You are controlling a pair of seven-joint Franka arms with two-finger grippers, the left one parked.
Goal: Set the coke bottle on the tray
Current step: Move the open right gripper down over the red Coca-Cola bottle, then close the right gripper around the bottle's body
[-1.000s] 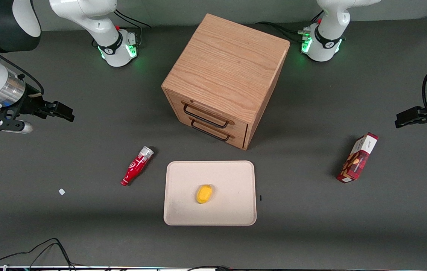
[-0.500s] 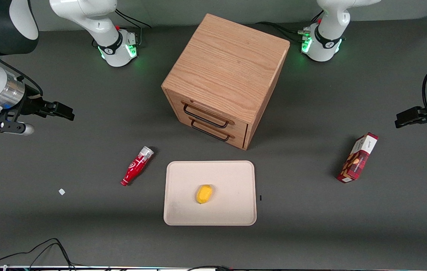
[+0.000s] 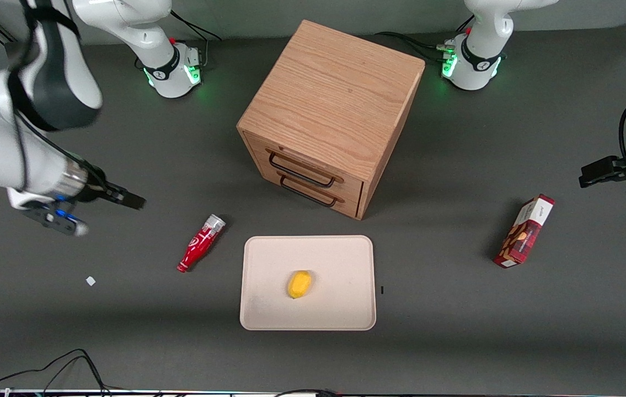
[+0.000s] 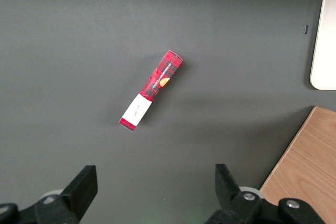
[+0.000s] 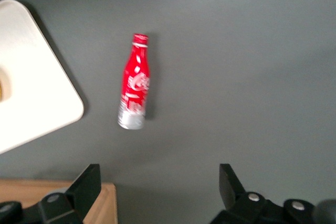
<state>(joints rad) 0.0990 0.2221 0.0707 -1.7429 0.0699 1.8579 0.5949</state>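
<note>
The coke bottle [image 3: 201,243] lies on its side on the dark table beside the tray [image 3: 335,256], its silver-grey base toward the cabinet and its red neck toward the front camera. It also shows in the right wrist view [image 5: 135,84], as does a corner of the tray [image 5: 31,77]. The beige tray holds a yellow lemon [image 3: 299,284]. My right gripper [image 3: 132,200] is open and empty, above the table toward the working arm's end, farther from the front camera than the bottle and apart from it.
A wooden drawer cabinet [image 3: 335,110] with two black handles stands farther from the front camera than the tray. A red snack box [image 3: 524,230] lies toward the parked arm's end. A small white scrap [image 3: 90,280] lies on the table near the bottle.
My right arm has swung in toward the bottle and come nearer to the front camera. The bottle, tray and lemon have not moved.
</note>
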